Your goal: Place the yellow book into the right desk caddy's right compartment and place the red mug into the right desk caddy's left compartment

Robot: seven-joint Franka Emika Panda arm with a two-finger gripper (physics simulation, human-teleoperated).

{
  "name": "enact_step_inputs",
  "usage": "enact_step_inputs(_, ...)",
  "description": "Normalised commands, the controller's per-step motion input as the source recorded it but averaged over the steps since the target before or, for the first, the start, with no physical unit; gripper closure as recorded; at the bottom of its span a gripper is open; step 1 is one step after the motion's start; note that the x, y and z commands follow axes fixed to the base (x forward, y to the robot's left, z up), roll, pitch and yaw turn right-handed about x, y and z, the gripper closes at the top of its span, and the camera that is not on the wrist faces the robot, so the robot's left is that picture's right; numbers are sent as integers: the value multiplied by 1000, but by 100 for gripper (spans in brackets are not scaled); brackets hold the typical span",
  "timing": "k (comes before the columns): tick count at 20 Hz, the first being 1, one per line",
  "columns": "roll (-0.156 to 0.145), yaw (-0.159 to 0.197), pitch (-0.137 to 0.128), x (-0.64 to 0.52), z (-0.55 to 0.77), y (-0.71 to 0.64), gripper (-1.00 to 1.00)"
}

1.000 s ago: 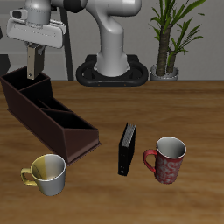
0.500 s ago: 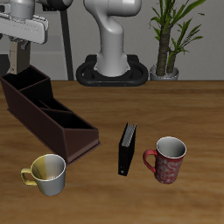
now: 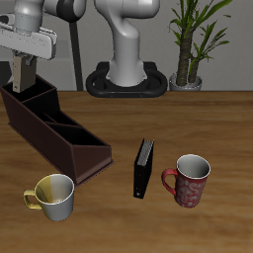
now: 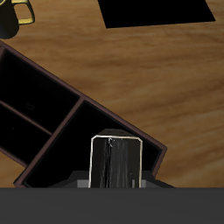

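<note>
With the gripper [image 3: 22, 79] clamped on the book [image 4: 116, 163] above the caddy [image 3: 57, 130], release pending; mug [image 3: 190, 180] untouched on the table [image 3: 217, 124].

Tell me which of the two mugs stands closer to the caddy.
The silvery mug with the yellow handle, just in front of the right desk caddy; the red mug sits beyond the black book.

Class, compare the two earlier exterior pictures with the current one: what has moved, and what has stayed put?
The gripper, shut on the yellow book, has travelled sideways away from the robot's base and come down, so the book now hangs just above the far end cell of the right desk caddy. Nothing was taken hold of or released. The red mug, black book and silvery mug have not moved.
</note>
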Motion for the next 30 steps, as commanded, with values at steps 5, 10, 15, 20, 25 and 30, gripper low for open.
enact_step_inputs(5, 74, 51, 36, 188, -227, 346, 100)
enact_step_inputs(10, -10, -2, 18, 69, -105, 4, 100)
enact_step_inputs(15, -29, -18, 25, 5, -201, -111, 100)
enact_step_inputs(20, -64, -24, 67, 60, -357, -131, -100)
enact_step_inputs(25, 17, 48, 5, 58, -20, 330, -100)
enact_step_inputs(30, 10, 39, -34, 149, 218, 637, -100)
